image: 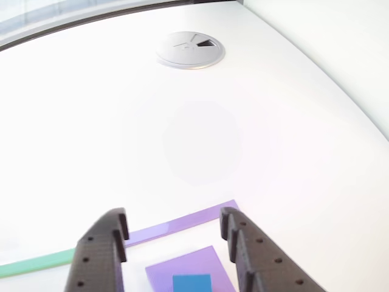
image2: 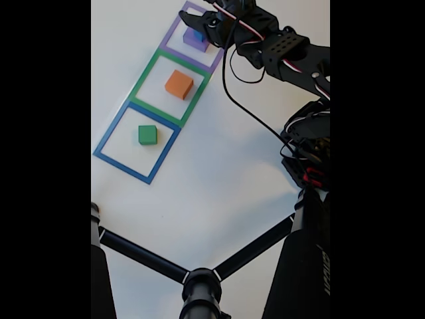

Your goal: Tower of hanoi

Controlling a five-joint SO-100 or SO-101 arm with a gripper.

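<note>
Hovering with the black perforated two-finger gripper (image: 176, 240) spread wide, holding nothing. Straddling, between the fingers and just below, the flat purple square block (image: 188, 267) with the small blue cube (image: 192, 283) sitting on top of it — seemingly lining up so that closing would catch the blue cube alone, the smallest piece of the stack. Seeing just past the fingertips the purple tape outline of the square (image: 182, 224) framing that stack, and off to the left in the other view a strip of green tape (image: 36, 263) from the neighbouring square.

Looking from the fixed view: arm reaching to the purple frame, gripper (image2: 199, 23) over the stack; beyond it, in the adjoining green-taped square, the orange cube (image2: 179, 84) resting alone; further again, in the blue-taped square (image2: 106, 143), the small green cube (image2: 147, 135). Serving, apparently, as the three pegs of the puzzle.

Farthest off on the white table (image: 200, 140), lying flush, a round grey cable grommet (image: 191, 49).

Reading no brand, label or writing clearly anywhere.
</note>
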